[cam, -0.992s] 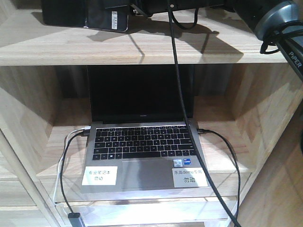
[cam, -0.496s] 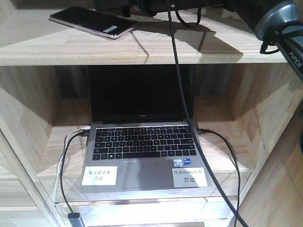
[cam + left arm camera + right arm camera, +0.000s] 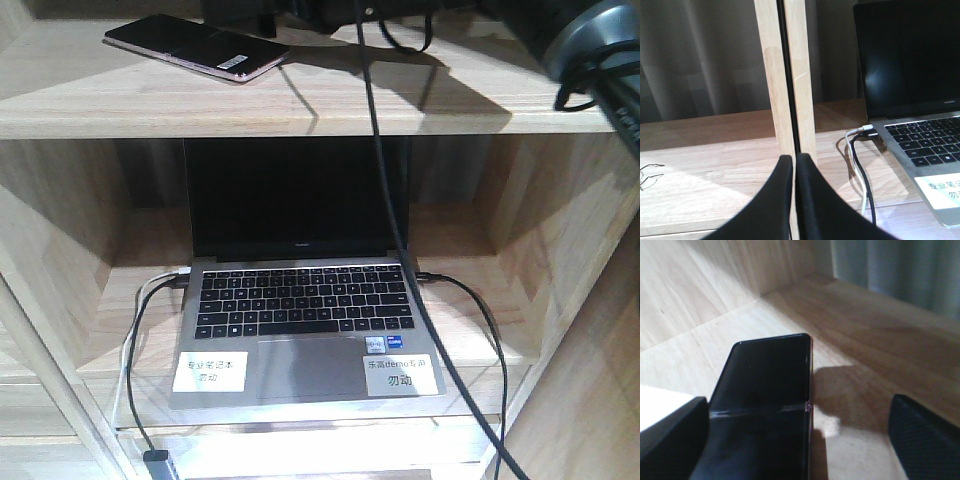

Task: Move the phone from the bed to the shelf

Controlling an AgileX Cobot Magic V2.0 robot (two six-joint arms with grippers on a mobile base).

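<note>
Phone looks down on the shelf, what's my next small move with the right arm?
Probably draw the right gripper straight back. The phone lies flat on the upper shelf board, the fingers are spread wide of it, so nothing is left to hold.

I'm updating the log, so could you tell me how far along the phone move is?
Done: the glossy black slab phone lies flat on the pale wooden shelf, above the silver laptop. In hand: nothing; the right gripper is open around it. Left: withdrawing that arm.

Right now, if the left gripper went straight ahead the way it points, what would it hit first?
Probably the shelf's upright wooden post: the left gripper, fingers together, points right at its base. The laptop sits off to the right, outside that line. Depth to the post is unclear.
</note>
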